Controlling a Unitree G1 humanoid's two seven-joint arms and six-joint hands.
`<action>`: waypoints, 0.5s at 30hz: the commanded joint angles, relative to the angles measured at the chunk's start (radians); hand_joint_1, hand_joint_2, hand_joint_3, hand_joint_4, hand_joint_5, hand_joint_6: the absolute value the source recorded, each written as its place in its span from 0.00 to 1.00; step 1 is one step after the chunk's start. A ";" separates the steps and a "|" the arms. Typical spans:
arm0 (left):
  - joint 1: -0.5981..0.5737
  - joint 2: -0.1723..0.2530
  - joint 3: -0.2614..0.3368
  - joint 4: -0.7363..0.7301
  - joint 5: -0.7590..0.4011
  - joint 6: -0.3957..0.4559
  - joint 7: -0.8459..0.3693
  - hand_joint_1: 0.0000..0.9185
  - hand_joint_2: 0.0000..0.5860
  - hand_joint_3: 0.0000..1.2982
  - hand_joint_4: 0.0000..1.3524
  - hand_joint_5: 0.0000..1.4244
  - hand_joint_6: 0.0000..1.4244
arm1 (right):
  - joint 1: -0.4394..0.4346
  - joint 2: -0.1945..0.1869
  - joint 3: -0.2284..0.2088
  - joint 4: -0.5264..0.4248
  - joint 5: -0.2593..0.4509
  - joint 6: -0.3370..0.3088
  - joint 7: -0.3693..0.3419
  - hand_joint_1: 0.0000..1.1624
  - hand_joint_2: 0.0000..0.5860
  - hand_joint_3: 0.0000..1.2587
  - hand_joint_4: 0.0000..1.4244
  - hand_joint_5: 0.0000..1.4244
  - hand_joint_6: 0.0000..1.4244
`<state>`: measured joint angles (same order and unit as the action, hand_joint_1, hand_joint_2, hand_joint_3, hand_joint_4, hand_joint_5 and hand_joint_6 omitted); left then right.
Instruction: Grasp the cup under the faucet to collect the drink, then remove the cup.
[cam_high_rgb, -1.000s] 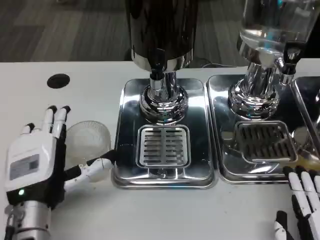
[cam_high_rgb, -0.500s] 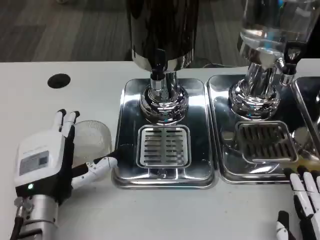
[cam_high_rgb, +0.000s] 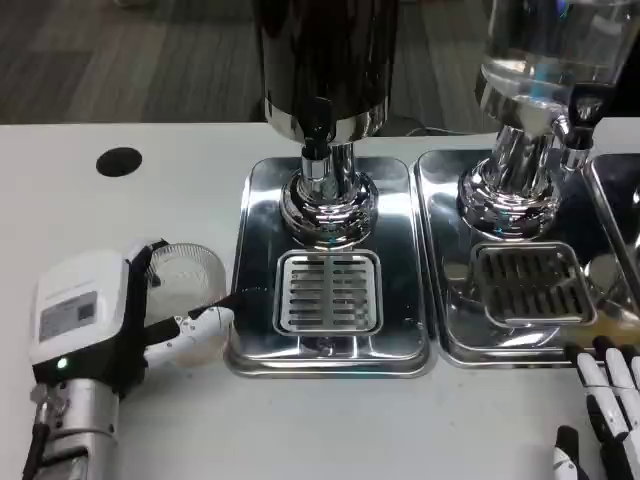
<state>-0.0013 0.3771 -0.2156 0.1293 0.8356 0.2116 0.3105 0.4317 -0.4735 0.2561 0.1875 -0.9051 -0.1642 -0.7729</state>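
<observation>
A clear plastic cup (cam_high_rgb: 188, 277) stands upright on the white table, just left of the steel drip tray (cam_high_rgb: 258, 200) and off to the left of the faucet (cam_high_rgb: 316, 135). My left hand (cam_high_rgb: 85, 310) is at the cup's left side. Its fingers (cam_high_rgb: 150, 250) lie against the far-left rim, and its thumb (cam_high_rgb: 198, 326) reaches along the cup's near base, so the cup sits between them without being lifted. The fingertips of my right hand (cam_high_rgb: 605, 410) rest spread at the bottom right corner, holding nothing.
The dark dispenser (cam_high_rgb: 325, 60) stands over a slotted grate (cam_high_rgb: 328, 290). A second, clear dispenser (cam_high_rgb: 545, 50) with its own tray (cam_high_rgb: 440, 200) and grate (cam_high_rgb: 530, 283) is on the right. A black round hole (cam_high_rgb: 118, 161) lies in the table at far left.
My left hand has moved forward and right to the cup. Its fingers, stretched out a second ago, now bend at the cup's rim. The cup and my right hand stay about where they were.
</observation>
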 joint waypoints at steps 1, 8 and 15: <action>0.011 -0.001 -0.017 0.005 0.006 0.027 -0.026 0.24 0.14 0.52 0.39 0.62 0.84 | -0.007 -0.003 -0.009 0.004 0.011 -0.013 -0.009 0.14 0.92 0.06 0.00 0.00 0.03; 0.020 -0.009 -0.013 -0.002 0.007 0.038 0.005 0.42 0.10 0.55 0.46 0.66 0.89 | -0.010 -0.001 -0.007 0.010 0.014 -0.014 -0.002 0.14 0.92 0.08 0.00 0.00 0.05; 0.029 -0.028 -0.020 -0.014 0.041 0.064 0.074 0.62 0.06 0.62 0.54 0.70 0.96 | -0.009 -0.003 -0.007 0.008 0.019 -0.013 0.004 0.14 0.92 0.08 0.00 0.00 0.06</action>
<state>0.0066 0.3591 -0.2219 0.1229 0.8436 0.2563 0.3541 0.4212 -0.4735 0.2531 0.1908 -0.8946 -0.1702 -0.7725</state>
